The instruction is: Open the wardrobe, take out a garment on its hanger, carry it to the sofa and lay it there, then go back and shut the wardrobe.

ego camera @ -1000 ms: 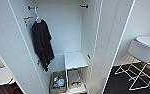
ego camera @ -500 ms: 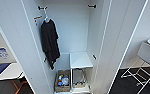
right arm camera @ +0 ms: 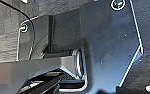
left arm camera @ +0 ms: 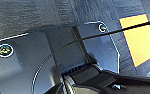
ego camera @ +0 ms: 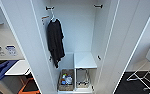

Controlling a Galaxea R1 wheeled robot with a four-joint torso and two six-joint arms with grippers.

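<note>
Inside wardrobe (ego camera: 111,37), black shirt (ego camera: 55,41), basket (ego camera: 66,80).

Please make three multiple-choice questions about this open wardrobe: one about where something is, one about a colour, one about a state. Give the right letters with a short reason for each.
1. Where does the wicker basket stand?
A. on the wardrobe floor, beside the low white shelf
B. on top of the low white shelf
C. outside the wardrobe, on the carpet

2. What colour is the shirt hanging inside?
A. white
B. black
C. blue

3. What is the state of the wardrobe?
A. both doors shut
B. doors open, inside visible
C. lying on its side

Answers:
1 A: the basket sits at the bottom, left of the shelf, with small items in it.
2 B: the cloth is dark black against the white back wall, on a white hanger.
3 B: the white doors stand swung out and the hooks inside show.
</note>
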